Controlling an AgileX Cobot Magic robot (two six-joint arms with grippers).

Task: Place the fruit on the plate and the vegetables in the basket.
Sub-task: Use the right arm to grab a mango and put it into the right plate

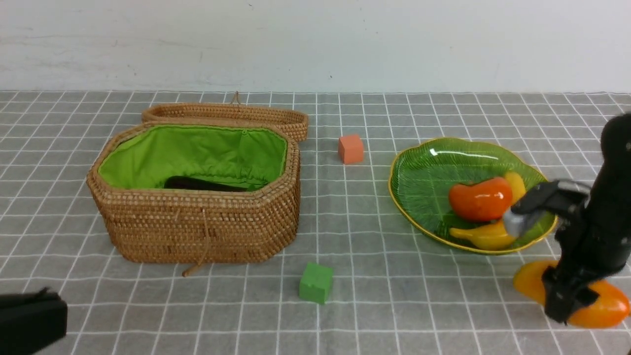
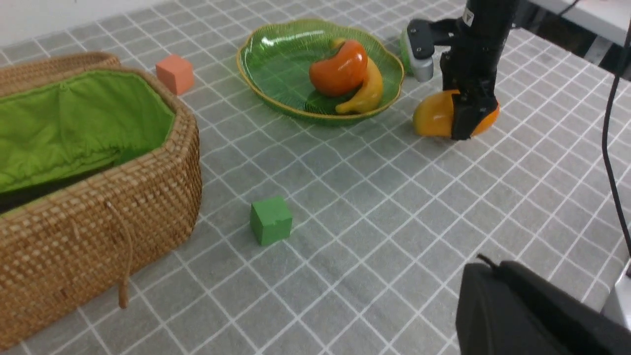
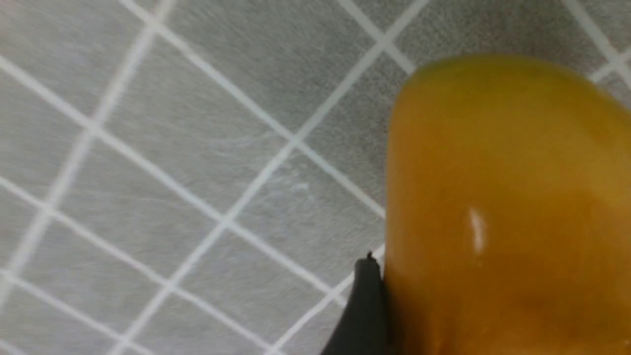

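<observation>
An oblong orange-yellow mango (image 1: pixel 607 306) lies on the cloth in front of the green glass plate (image 1: pixel 414 167). My right gripper (image 1: pixel 572 304) stands over it, open, with its jaws either side of the mango (image 3: pixel 508 197); one black fingertip (image 3: pixel 366 301) rests against its side. On the plate lie a glossy orange-red fruit (image 1: pixel 480 198) and a yellow banana (image 1: pixel 485 235). The wicker basket (image 1: pixel 197 227), lid open, holds a dark eggplant (image 1: pixel 202 184); other vegetables are hidden. At the near left, my left gripper (image 1: pixel 29 320) is shut and empty.
An orange cube (image 1: pixel 350 149) sits between basket and plate, further back. A green cube (image 1: pixel 315 282) sits in front of the basket's right corner. The basket's lid (image 1: pixel 227 114) lies back behind it. A dark cable (image 2: pixel 613 148) hangs at the table's right side.
</observation>
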